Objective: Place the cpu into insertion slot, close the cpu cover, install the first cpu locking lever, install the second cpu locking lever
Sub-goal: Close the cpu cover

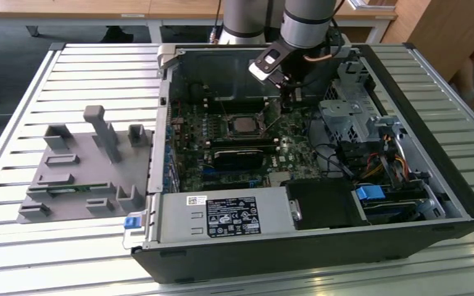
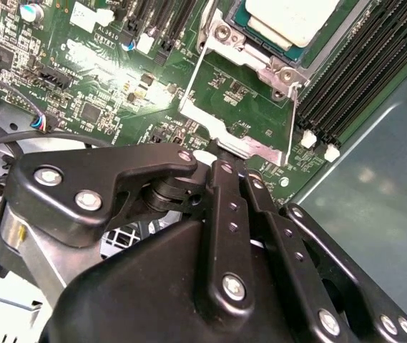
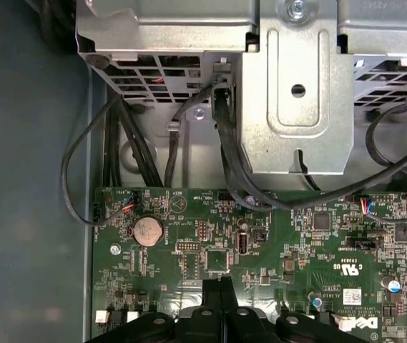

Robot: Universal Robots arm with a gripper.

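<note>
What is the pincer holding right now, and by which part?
The pincer looks shut on the cpu cover, gripping the tab at its free edge.

Even light is thrown over the slatted table (image 1: 31,250) in the exterior view, the case (image 1: 220,74) is left kinda shadowy inside, and the green board (image 2: 114,71) and cpu (image 2: 289,18) are washed out by glare in the second wrist view.

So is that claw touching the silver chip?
Apart. In the second wrist view the cpu sits in the insertion slot, well clear of the gripper.
</note>
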